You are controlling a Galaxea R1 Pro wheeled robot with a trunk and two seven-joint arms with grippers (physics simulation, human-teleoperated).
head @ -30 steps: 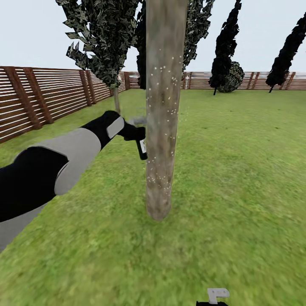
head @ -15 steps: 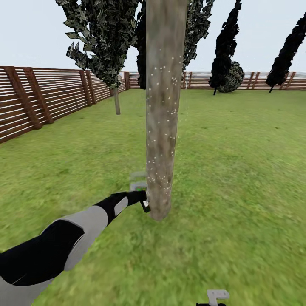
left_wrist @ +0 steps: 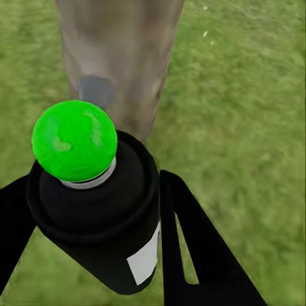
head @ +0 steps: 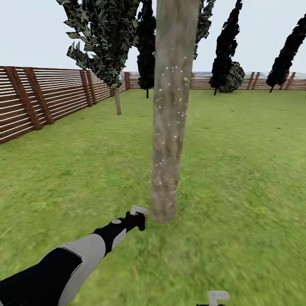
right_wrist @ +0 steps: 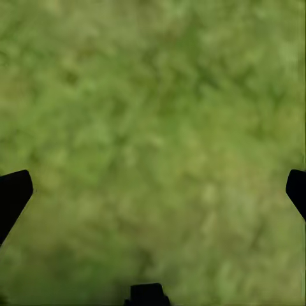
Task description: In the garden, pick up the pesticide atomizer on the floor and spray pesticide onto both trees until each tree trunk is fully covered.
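While clamped in the left hand (left_wrist: pixel 95 217), the pesticide atomizer (left_wrist: pixel 102 210) (green-capped) faces the tree trunk (head: pixel 170 110).

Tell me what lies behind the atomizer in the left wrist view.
Behind the pesticide atomizer, held in the left claw, stands the tree trunk on lawn. The bottle covers the trunk's base.

Flat, even daylight is filling the render; no sun direction or cast shadows are showing. The lawn (head: pixel 238 178) is blurring softly toward the head view's lower edges. The tree trunk (left_wrist: pixel 121 57) is appearing out of focus in the left wrist view, and grass is smearing in the right wrist view
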